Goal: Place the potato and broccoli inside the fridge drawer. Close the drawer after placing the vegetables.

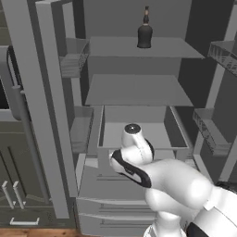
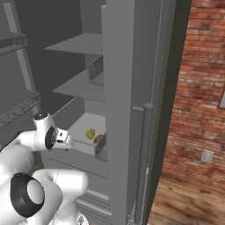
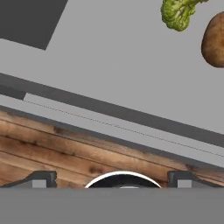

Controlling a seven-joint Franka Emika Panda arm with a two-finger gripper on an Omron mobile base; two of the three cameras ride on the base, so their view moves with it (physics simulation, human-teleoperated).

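The gripper [image 3: 112,179] is wide open and holds nothing. The broccoli [image 3: 177,13] and potato [image 3: 214,40] lie side by side in the drawer [image 3: 87,65].

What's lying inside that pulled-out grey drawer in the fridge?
A broccoli floret and a potato lie side by side on the floor of the fridge drawer. From the left base view, the robot's arm covers part of the drawer, so that bit of its floor stays hidden.
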